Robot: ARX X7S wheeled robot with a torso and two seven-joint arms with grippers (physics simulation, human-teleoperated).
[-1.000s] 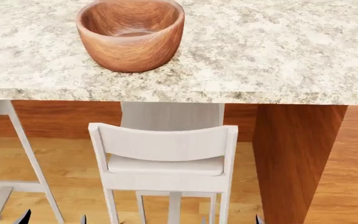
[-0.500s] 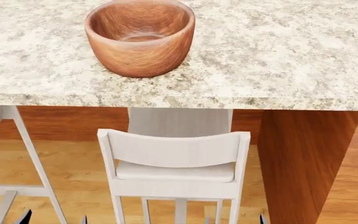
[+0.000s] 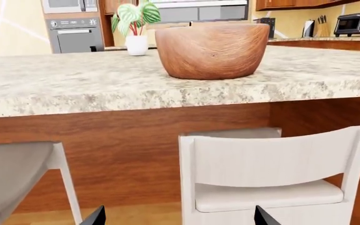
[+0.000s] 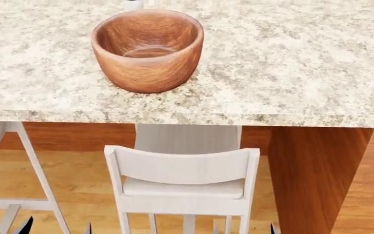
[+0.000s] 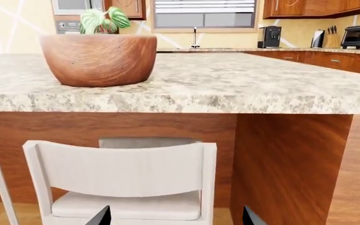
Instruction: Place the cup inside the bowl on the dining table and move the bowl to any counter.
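Note:
The reddish-brown wooden bowl (image 4: 146, 48) stands upright and empty on the pale speckled dining table (image 4: 291, 63), near its front edge. It also shows on the table top in the left wrist view as the bowl (image 3: 211, 49) and in the right wrist view as the bowl (image 5: 97, 57). The cup is out of view. Both grippers hang low in front of the table, below its top, with only dark fingertips showing. My left gripper (image 4: 57, 228) (image 3: 180, 219) is open and holds nothing. My right gripper (image 4: 243, 229) (image 5: 176, 218) is open too, with nothing between its fingers.
A white chair (image 4: 183, 183) stands tucked under the table just ahead of the grippers, and a second one (image 4: 5, 165) at the left. A wooden table side panel (image 4: 317, 180) stands at the right. A potted plant (image 3: 135, 28) sits behind the bowl. Kitchen counters (image 5: 292, 49) line the far wall.
The head view has shifted: bowl, table edge and chair now sit lower and slightly rightward in it. The fingertips stay at the bottom edge.

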